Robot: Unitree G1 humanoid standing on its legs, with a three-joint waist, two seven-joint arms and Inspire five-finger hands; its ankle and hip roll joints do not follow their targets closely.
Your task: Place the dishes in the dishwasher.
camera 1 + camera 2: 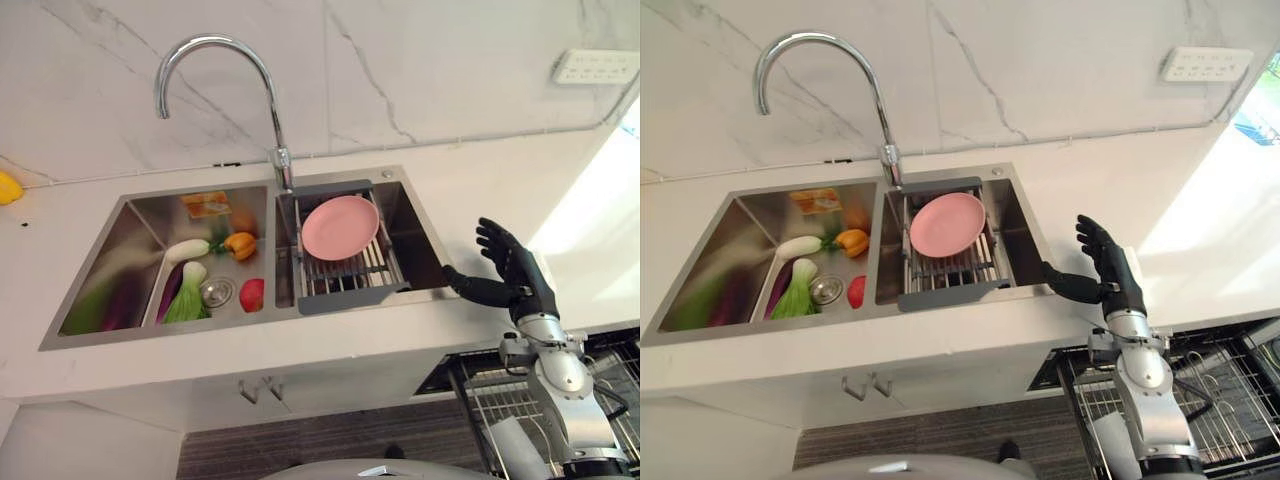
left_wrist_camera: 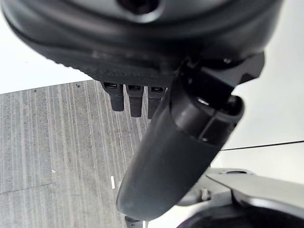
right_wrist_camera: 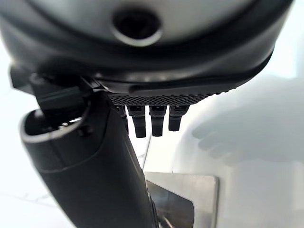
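Pink plate waits in the sink rack

The pink plate (image 1: 340,226) lies on the drying rack (image 1: 345,268) in the sink's (image 1: 120,290) right basin; the right hand (image 1: 515,265), fingers spread and empty, is at the counter (image 1: 450,190) by the sink's right edge.

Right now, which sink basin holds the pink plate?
The right basin: the pink plate rests there on a drying rack, nearer the open right hand. The left basin holds vegetables.

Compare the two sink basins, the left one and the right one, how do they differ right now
The left basin holds loose vegetables around its drain; the right basin holds a grey drying rack carrying a pink plate. The left basin looks wider. Both are stainless steel, under one faucet.
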